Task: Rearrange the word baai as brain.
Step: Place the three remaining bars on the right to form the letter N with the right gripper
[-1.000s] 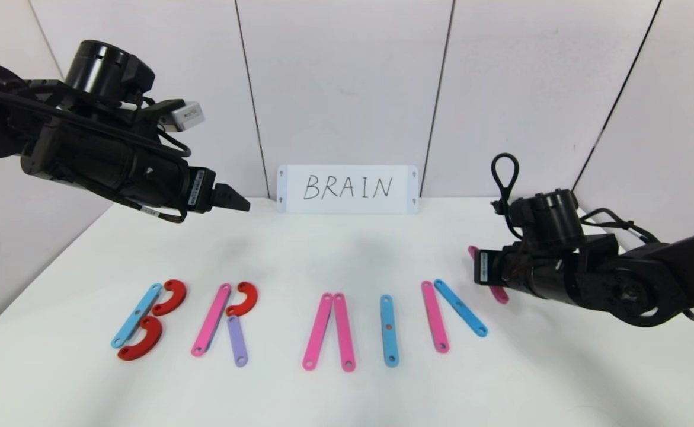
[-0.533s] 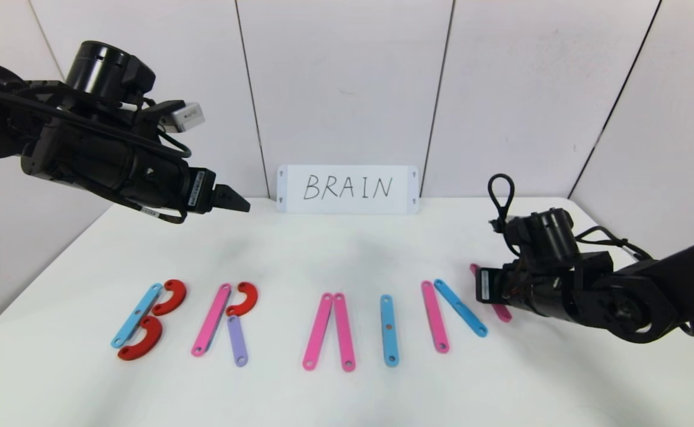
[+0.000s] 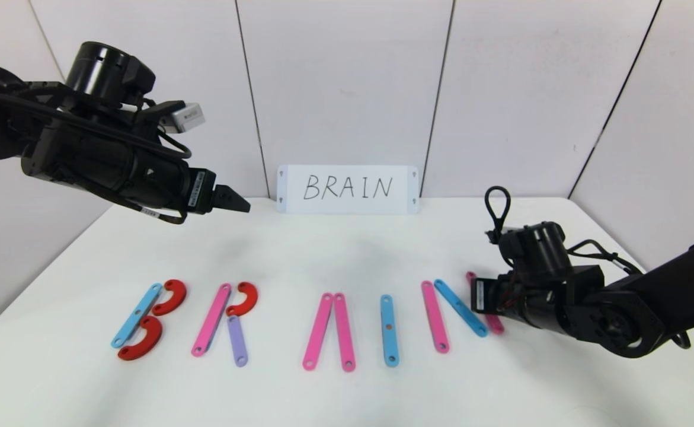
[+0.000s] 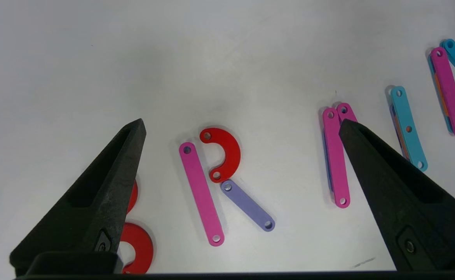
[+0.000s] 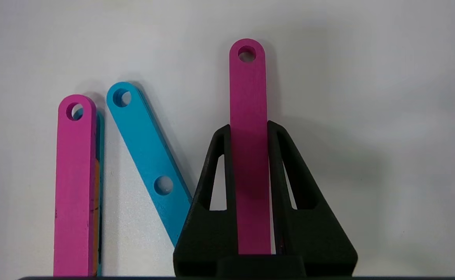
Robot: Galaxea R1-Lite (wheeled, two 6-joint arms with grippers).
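Note:
The word lies across the white table as flat holed pieces. A blue strip [image 3: 136,314] with two red curves [image 3: 170,296] forms B. A pink strip [image 3: 211,319], a red curve [image 3: 243,298] and a purple strip [image 3: 237,340] form R. Two pink strips [image 3: 318,331] lean together, followed by a lone blue strip [image 3: 388,330]. At the right end lie a pink strip [image 3: 434,316] and a slanted blue strip [image 3: 460,308]. My right gripper [image 5: 248,126] is shut on another pink strip [image 5: 247,85], low over the table just right of the slanted blue one. My left gripper [image 3: 237,201] hangs open, high at the back left.
A white card [image 3: 347,188] with handwritten BRAIN stands against the back wall. White wall panels close off the back and sides. The table's front edge is out of view below the row of letters.
My right gripper has come down and forward with the pink strip, bringing it closer to the slanted blue strip. The left arm has not moved.

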